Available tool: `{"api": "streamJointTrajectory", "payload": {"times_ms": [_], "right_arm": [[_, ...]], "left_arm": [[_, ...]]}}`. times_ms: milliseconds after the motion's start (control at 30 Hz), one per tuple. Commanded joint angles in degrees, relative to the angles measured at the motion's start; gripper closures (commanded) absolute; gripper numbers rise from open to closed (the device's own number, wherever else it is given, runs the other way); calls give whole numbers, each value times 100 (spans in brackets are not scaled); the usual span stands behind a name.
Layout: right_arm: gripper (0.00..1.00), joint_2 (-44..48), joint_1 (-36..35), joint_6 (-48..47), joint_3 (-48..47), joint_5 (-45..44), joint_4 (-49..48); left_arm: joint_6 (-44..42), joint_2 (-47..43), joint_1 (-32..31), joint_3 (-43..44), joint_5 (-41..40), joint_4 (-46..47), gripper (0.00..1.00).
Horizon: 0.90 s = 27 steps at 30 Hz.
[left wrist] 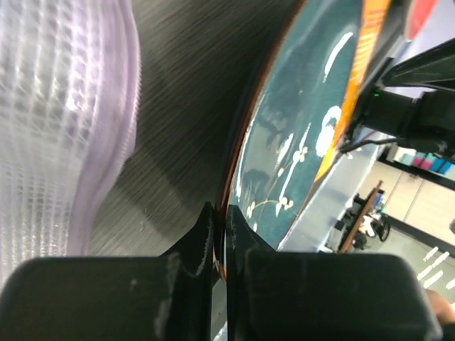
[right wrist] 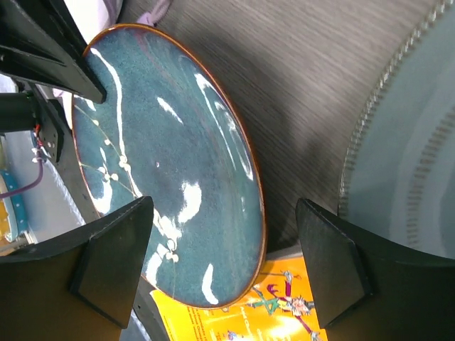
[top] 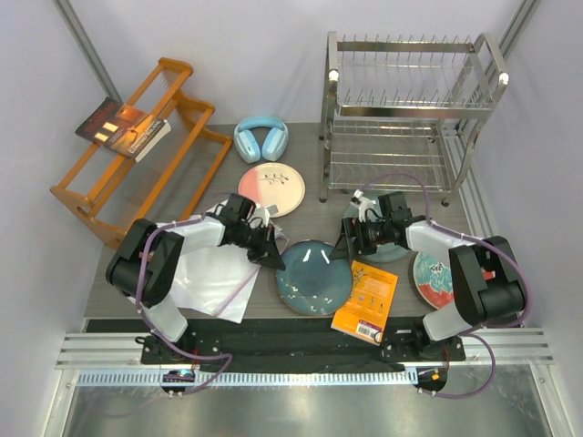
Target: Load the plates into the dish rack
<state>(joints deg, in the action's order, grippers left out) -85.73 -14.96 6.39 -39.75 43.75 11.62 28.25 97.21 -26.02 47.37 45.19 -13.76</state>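
Left gripper [left wrist: 219, 217] pinches the teal plate [top: 314, 278] (dish rack [top: 410, 109] well apart).

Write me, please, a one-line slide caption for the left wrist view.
Left pincer shut on the rim of the round dark teal white-flecked plate, white translucent woven sheet alongside.
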Motion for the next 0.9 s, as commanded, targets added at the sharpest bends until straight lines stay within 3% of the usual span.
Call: {"api": "streamJointTrajectory", "payload": {"times_ms": [0,400,767,867], "right_arm": [[14,-197,-42,-15,-428,345,-248],[14,-1445,-262,-191,-1070,784,-292],[27,-2008,-630,-463,-1580,802,-151],[34,-2088,-745,-481,-1650,741,-168]], "left_arm": [[-459,228,456,333,927,-310,100],[-2148,300,738,888,1484,-1305,100],[-2192,272,932,984,1475,-1006,100],[-2192,351,923,1098,1484,-1023,100]]}}
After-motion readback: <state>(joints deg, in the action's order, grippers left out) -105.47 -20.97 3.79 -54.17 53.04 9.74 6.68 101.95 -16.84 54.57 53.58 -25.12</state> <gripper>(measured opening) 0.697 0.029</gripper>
